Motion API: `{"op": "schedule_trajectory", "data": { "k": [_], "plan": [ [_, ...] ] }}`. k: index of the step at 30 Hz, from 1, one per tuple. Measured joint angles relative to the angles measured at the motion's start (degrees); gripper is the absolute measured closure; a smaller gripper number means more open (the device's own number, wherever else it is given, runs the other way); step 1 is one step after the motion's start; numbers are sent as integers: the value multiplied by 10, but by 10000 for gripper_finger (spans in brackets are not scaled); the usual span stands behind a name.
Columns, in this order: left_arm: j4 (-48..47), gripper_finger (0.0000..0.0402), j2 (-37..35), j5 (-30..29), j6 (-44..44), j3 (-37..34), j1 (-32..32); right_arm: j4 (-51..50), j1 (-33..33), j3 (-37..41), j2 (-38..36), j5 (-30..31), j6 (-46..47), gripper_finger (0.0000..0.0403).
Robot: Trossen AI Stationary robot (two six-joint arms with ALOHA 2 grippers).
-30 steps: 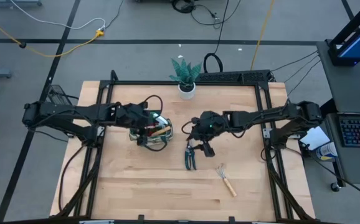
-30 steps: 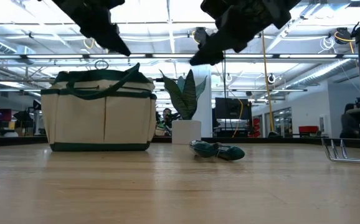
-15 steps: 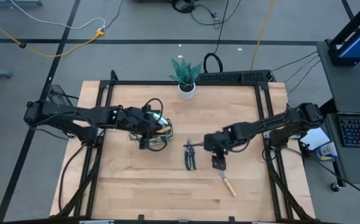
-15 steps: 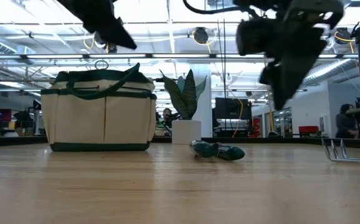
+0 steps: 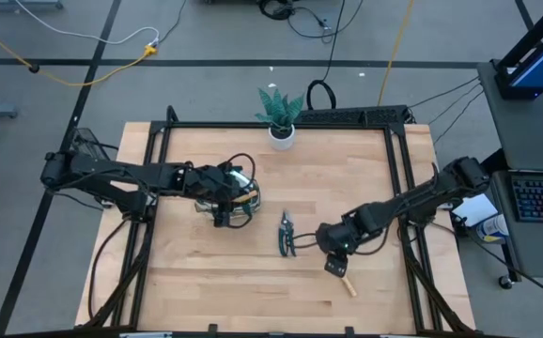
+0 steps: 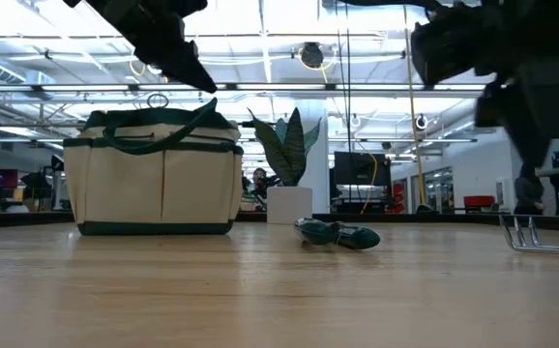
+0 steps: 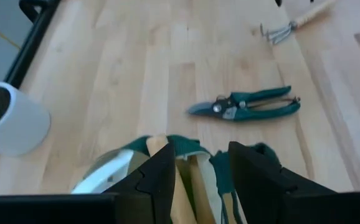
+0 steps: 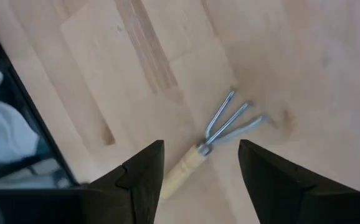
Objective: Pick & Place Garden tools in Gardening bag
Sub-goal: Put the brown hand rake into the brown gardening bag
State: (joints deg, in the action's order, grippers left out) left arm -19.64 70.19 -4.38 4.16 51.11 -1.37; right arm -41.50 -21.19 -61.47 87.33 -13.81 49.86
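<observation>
Rake (image 8: 214,135) lies on bench (image 5: 206,272) directly under right end effector (image 8: 200,177), fingers apart, no grip yet; handle axis runs between them. Left end effector (image 7: 200,174), fingers apart, is held over bag (image 5: 239,197), well away.

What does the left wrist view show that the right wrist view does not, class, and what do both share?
Only the left wrist view shows the pruning shears lying on the table, the white plant pot and the open gardening bag below the left tool. Only the right wrist view shows the open right tool hovering over the rake. Both show the wooden-handled rake and the wooden table.
</observation>
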Motion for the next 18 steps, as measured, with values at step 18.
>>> {"op": "schedule_trajectory", "data": {
  "k": [18],
  "plan": [
    [38,247,3,-8,16,1,0,12,-119,12,0,36,302,217]
  ]
}}
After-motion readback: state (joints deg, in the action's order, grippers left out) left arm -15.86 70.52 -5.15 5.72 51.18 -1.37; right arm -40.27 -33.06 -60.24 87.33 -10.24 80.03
